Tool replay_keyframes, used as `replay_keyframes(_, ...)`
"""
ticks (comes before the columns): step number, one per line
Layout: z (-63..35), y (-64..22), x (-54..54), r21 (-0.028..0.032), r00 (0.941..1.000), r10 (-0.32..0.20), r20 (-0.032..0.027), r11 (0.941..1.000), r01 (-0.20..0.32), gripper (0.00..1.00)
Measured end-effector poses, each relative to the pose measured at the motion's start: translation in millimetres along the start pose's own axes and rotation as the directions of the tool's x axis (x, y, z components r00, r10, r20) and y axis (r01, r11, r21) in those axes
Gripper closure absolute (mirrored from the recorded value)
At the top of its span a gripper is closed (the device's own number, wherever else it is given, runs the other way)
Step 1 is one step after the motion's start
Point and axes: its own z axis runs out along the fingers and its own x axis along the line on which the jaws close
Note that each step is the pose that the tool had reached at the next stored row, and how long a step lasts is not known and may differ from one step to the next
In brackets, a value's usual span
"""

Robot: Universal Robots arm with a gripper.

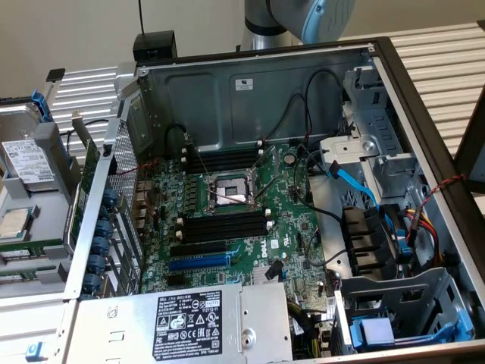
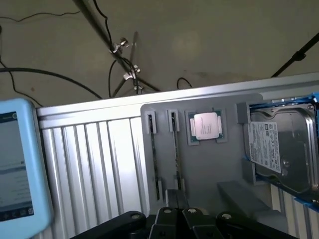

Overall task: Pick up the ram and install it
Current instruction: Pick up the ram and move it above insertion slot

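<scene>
**Ram sits in the tray, jaws shut**

You're on the pick-up step. The ram (image 2: 177, 154) isn't picked up yet. It stands on its thin edge in the gray tray (image 2: 209, 169), just beside the CPU chip (image 2: 205, 125). A 2nd stick (image 2: 154, 159) stands near it, on the side away from the chip. The hard drive (image 2: 281, 149) sits past the chip.

How to do it well, I think:
- Line the gripper up w/ the long side of the ram, so the fingers meet its two flat faces.
- Aim for the middle of the stick, not an end, so it won't tip.
- Go down slow & straight.
- Keep off the 2nd stick, b/c the two are close.
- Hold firm but soft. The ram looks thin & may bend.

Jaws: the gripper (image 2: 175, 199) hangs over the tray, near one end of the ram. Its fingers are pressed together w/ nothing between them. I see it touch nothing. They must be apart to fit round the stick.

In the exterior view the PC case (image 1: 250, 83) lies open. The black slots (image 1: 223, 224) on the board look empty, so the install isn't done.
</scene>
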Motion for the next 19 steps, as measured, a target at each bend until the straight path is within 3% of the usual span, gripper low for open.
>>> replay_keyframes(2, 1.3, 0.0, 0.0, 0.0114, 1.0000, -0.003, 0.0012, 0.9999, 0.003, 0.89)
replay_keyframes(4, 3.5, 0.1, 0.0, 0.0155, 1.0000, -0.008, 0.0018, 0.9998, 0.008, 0.89)
replay_keyframes(19, 30.5, 0.2, 0.7, 0.0160, 0.9996, -0.030, 0.0019, 0.9994, 0.030, 0.89)
